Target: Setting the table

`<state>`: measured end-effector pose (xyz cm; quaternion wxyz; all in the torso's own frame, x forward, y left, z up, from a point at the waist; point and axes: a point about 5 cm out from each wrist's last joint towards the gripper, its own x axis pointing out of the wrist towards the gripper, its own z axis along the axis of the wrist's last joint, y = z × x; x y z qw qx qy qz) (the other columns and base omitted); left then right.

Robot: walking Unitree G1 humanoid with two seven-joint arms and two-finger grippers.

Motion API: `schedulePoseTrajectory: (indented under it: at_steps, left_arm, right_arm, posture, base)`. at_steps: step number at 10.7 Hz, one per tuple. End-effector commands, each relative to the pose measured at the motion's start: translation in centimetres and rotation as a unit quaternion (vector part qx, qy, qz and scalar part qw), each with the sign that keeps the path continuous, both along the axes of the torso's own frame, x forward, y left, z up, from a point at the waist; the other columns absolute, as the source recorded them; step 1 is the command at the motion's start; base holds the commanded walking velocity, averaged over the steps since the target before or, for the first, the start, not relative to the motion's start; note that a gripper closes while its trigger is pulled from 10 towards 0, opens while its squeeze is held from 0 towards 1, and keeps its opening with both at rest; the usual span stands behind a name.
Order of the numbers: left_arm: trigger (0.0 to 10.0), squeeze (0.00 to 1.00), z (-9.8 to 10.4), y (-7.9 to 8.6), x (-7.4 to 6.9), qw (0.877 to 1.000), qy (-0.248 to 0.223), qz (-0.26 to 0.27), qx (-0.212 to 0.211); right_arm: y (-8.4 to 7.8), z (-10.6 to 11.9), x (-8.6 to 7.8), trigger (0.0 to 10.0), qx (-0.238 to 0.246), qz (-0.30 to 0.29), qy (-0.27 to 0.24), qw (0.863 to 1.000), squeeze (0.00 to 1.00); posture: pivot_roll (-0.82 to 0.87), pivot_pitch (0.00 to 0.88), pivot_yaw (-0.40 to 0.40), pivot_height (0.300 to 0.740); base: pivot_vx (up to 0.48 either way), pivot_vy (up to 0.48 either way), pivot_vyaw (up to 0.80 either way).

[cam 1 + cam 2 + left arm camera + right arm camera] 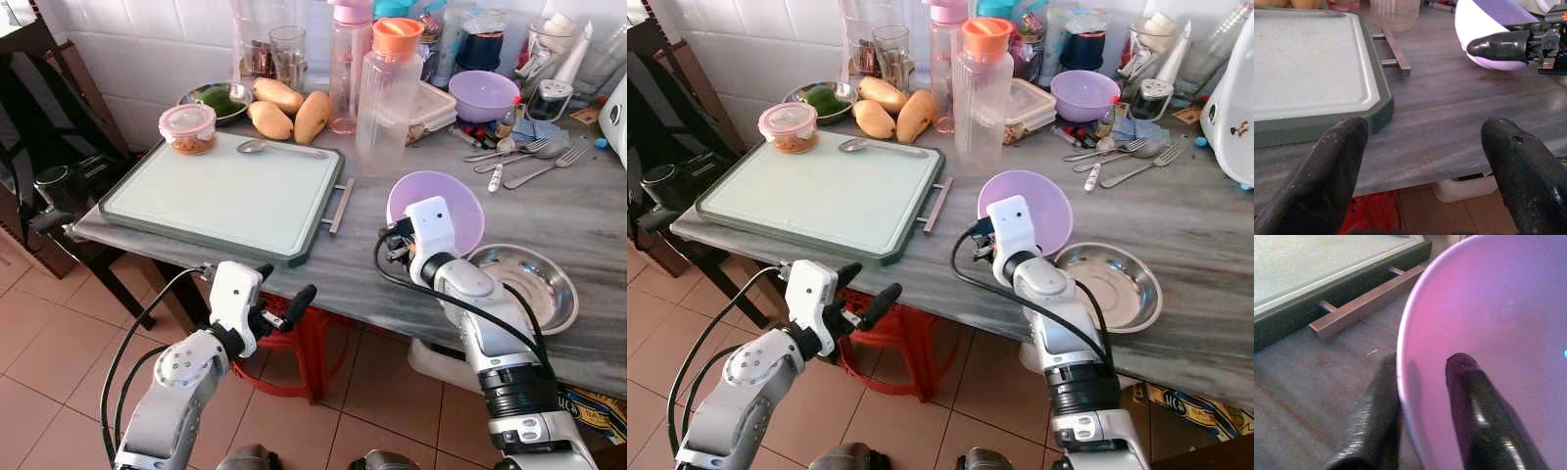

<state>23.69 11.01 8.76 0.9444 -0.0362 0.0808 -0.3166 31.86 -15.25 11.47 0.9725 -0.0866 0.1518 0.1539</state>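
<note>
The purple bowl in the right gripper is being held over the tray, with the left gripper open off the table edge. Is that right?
Not quite. The right gripper holds the purple bowl by its rim over bare table, beside the tray, as the left eye view shows. The left gripper is open off the table edge.

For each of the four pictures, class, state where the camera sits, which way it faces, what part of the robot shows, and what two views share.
Left eye view: on the head, looking forward and down at the marble table; both silver arms show.
Right eye view: beside it, same scene.
Left wrist view: along the open left gripper towards the table edge and green tray.
Right wrist view: along the right gripper, pinching the rim of the purple bowl.
Shared: both wrist views show the tray's handle and that bowl.
</note>
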Motion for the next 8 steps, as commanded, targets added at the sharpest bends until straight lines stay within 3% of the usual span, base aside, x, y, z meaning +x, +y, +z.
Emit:
schedulePoseTrajectory:
  at_steps: [1, 6, 8]
  left_arm:
    - [10.0, 0.0, 0.4, -0.1, 0.1, 1.0, -0.007, -0.01, 0.001]
    - [10.0, 0.0, 0.1, -0.3, 0.3, 1.0, -0.003, -0.025, 0.001]
    - [10.0, 0.0, -0.1, -0.4, 0.4, 1.0, -0.001, -0.03, 0.003]
  right_arm:
    - [0.0, 1.4, 0.5, 10.0, 0.004, 0.0, -0.02, 1.0, 1.0]
    - [-0.1, 3.1, 1.3, 10.0, 0.006, -0.004, -0.043, 0.999, 1.0]
    - [-0.3, 2.4, 1.2, 10.0, 0.0, -0.008, -0.024, 1.0, 1.0]
  posture:
    - [-0.04, 0.0, 0.044, 0.74]
    - [-0.04, 0.0, 0.04, 0.74]
    - [-0.04, 0.0, 0.038, 0.74]
  base:
    - [0.0, 0.0, 0.0]
    - [0.0, 0.0, 0.0]
    - [0.0, 0.0, 0.0]
